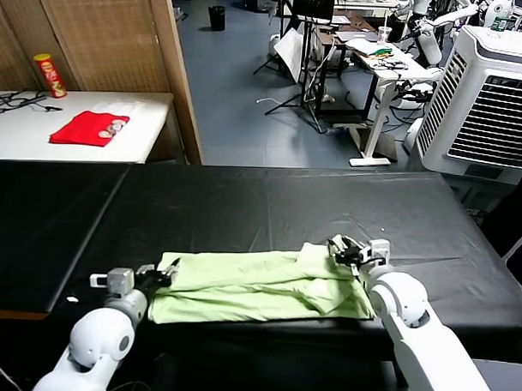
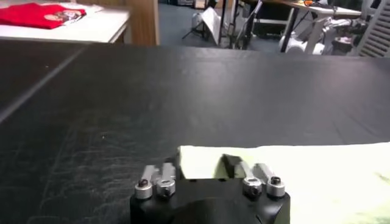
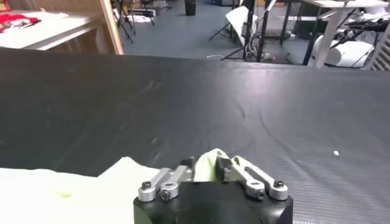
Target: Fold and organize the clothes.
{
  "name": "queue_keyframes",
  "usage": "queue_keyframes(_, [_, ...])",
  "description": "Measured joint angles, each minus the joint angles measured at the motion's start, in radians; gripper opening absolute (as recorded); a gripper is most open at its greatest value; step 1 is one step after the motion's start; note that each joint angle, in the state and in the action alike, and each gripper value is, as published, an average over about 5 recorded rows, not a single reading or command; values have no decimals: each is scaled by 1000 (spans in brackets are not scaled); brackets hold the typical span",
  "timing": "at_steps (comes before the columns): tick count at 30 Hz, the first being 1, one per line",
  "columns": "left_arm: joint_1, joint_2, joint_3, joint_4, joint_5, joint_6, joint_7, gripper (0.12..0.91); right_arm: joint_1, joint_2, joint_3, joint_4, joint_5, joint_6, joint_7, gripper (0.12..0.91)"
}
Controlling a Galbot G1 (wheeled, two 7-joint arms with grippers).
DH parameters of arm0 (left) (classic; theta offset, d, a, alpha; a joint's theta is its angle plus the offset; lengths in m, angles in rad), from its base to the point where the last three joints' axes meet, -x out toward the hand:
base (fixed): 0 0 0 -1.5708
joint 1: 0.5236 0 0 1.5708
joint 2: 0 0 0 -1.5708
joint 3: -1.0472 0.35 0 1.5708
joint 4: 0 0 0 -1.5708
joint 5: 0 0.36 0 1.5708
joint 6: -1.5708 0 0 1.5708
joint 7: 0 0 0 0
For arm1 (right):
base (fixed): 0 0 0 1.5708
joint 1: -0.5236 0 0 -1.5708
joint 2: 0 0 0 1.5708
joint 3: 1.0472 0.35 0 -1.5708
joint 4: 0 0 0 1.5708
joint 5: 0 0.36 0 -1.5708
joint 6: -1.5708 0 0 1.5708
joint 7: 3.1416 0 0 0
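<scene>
Nearest the robot, both forearms run off the bottom of the head view. The pale green T-shirt (image 1: 258, 288) lies in a long folded band along the near edge of the black table (image 1: 243, 203), its folds stacked so its layers are hard to sort out and no print shows.

The left gripper (image 1: 161, 274) sits at the shirt's left end. In the left wrist view the wrist housing covers the finger bases; the jaws stand fairly wide with a corner of cloth (image 2: 201, 163) between them, though whether they truly pinch it is hard to tell.

The right gripper (image 1: 346, 251) is at the shirt's far right corner, closed on a raised peak of fabric (image 3: 210, 161), which bunches up between its fingers.

Beyond the table stand a white side table (image 1: 134, 135) carrying a red garment (image 1: 87, 128) and a red-and-yellow can (image 1: 51, 75), its contents unseen. On the right a white cooler unit (image 1: 491, 105) is cut by the frame.
</scene>
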Motion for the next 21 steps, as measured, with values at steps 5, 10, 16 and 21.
queue_keyframes(5, [2, -11, 2, 16, 75, -46, -3, 137, -23, 21, 14, 7, -28, 30, 52, 122])
queue_keyframes(10, [3, -19, 4, 17, 119, -66, -13, 134, -44, 41, 25, 14, -30, 28, 63, 122])
queue_keyframes(16, [8, -19, 3, 5, 122, -81, -1, 145, -68, 33, 45, 39, -31, 27, 16, 252])
queue_keyframes(21, [23, -8, -12, -22, 118, -86, 2, 359, -102, 6, 75, 85, -31, 35, -6, 536])
